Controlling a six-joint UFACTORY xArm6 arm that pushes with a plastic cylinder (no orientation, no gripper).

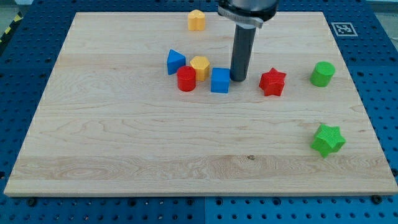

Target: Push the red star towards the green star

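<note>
The red star lies on the wooden board at the view's right of centre. The green star lies lower and further right, near the board's right edge. My tip rests on the board between the blue cube and the red star, close beside the cube's right side and a short gap left of the star. The rod rises straight up from there to the view's top.
A red cylinder, a yellow block and a blue triangular block cluster left of the blue cube. Another yellow block sits near the board's top edge. A green cylinder stands right of the red star.
</note>
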